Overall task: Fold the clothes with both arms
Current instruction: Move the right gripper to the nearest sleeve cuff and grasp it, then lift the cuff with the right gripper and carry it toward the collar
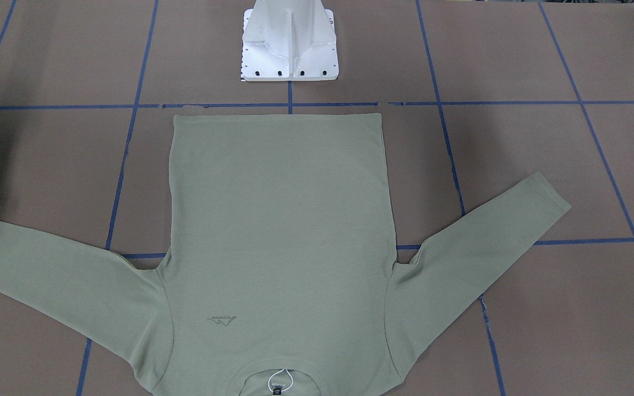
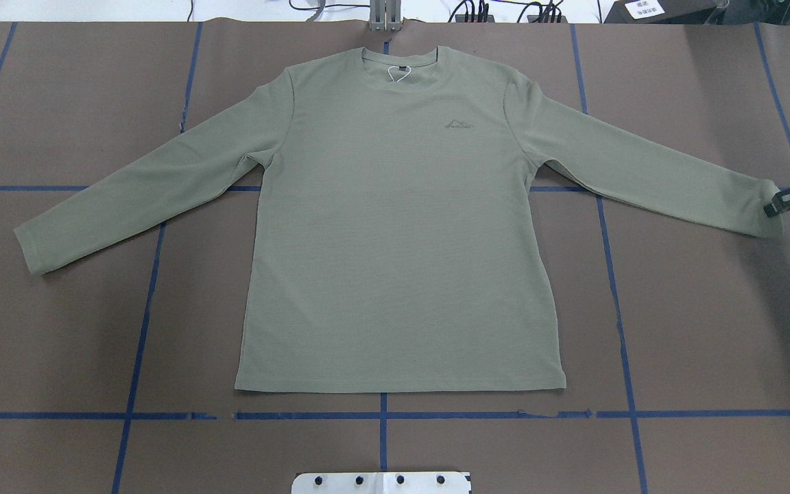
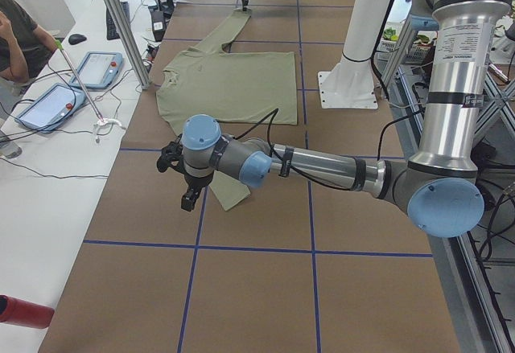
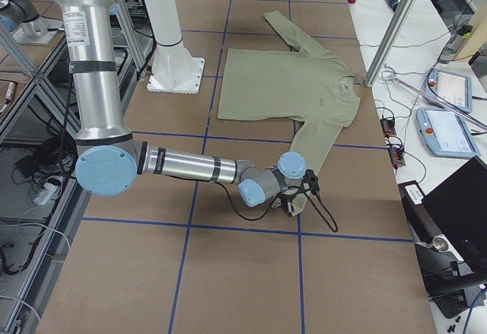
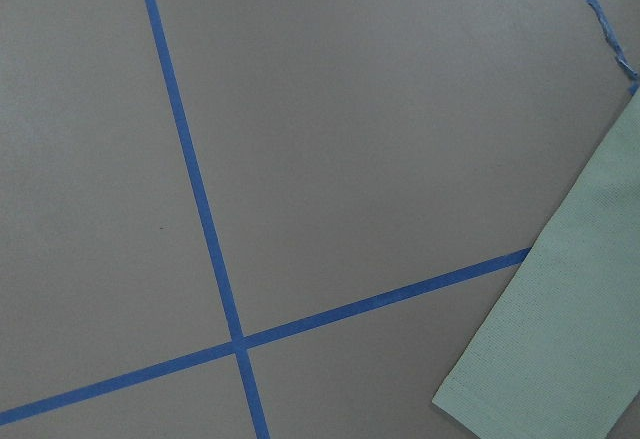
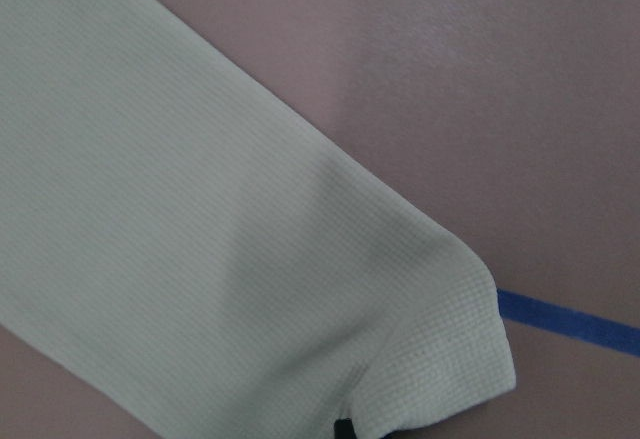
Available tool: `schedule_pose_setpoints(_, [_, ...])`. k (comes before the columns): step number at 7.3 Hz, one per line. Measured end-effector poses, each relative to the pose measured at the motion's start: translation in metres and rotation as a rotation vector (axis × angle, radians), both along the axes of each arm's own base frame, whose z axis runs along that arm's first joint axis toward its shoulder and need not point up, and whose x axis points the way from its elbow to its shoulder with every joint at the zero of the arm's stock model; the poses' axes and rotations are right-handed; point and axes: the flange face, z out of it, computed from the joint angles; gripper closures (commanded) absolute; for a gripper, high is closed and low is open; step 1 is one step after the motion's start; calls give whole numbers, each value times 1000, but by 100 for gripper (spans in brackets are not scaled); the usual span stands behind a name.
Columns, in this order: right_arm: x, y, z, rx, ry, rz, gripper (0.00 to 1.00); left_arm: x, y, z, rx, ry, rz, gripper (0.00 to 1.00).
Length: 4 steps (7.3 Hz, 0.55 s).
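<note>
The shirt is laid flat for folding; right gripper is closed on a cuff, and left gripper is open, well above the table.

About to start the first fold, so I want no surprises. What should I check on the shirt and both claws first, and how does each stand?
1. The shirt lies flat, front up: ok.
2. Left sleeve and right sleeve spread, uncrossed: ok.
3. Right claw at right cuff: ok.
4. Right claw's grip on that cuff: ok.
5. Left claw over left cuff: not ok, its wrist view shows mostly bare table.
</note>
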Motion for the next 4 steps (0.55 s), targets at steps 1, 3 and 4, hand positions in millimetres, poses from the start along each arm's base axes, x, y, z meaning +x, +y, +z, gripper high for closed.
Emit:
schedule_pose_setpoints(1, [-3,-2,-22,10,-48,-5,100,0,0,0,-1,0,0,0])
schedule_pose_setpoints(3, [-12,-13,-92,18,-155,20,100,0,0,1,-1,-1,0,0])
schedule_pose_setpoints(4, [-22,-28,-139,19,-202,52,100,0,-1,1,-1,-1,0,0])
